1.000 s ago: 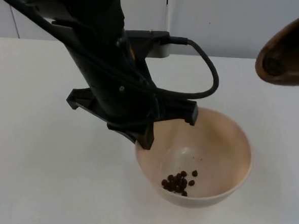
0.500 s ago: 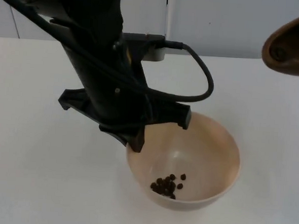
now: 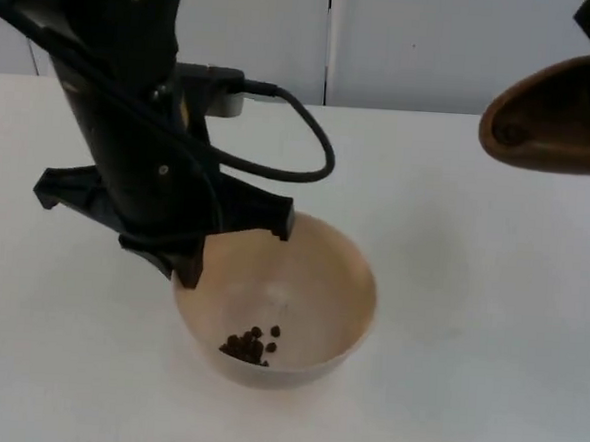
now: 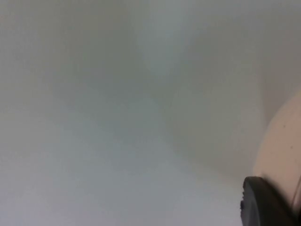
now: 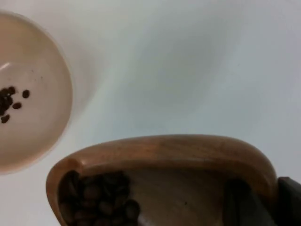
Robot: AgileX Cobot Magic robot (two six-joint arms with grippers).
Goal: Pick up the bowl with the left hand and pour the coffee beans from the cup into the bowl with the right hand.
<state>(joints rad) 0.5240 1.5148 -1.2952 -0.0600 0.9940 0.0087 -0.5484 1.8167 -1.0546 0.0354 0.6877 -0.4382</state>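
The left gripper (image 3: 187, 265) holds the beige bowl (image 3: 316, 282) by its near-left rim, with its fingers closed on the rim edge; in the left wrist view one black fingertip (image 4: 263, 205) lies against the bowl wall. The bowl hangs or rests low over the white table (image 3: 489, 323), and I cannot tell whether its bottom touches the surface. A small group of coffee beans (image 3: 249, 345) lies at the bottom of the bowl. The right gripper (image 5: 282, 202) is high at the far right side, closed on the wooden cup (image 3: 551, 126), and the right wrist view shows that many beans (image 5: 96, 200) are inside the cup, gathered near its lip. The cup and the bowl are well apart, so in my judgement the main risk is that the cup tips more while the bowl is not under it, and the beans then fall on the table and roll away. A second risk comes from the hold on the bowl: it is only a pinch on one thin rim, so the bowl can turn around this point or slip out, mostly if the arm moves quickly or if beans drop on the far side. Also the lip of the cup is wide, therefore the beans can come out all at once and jump over the low rim.
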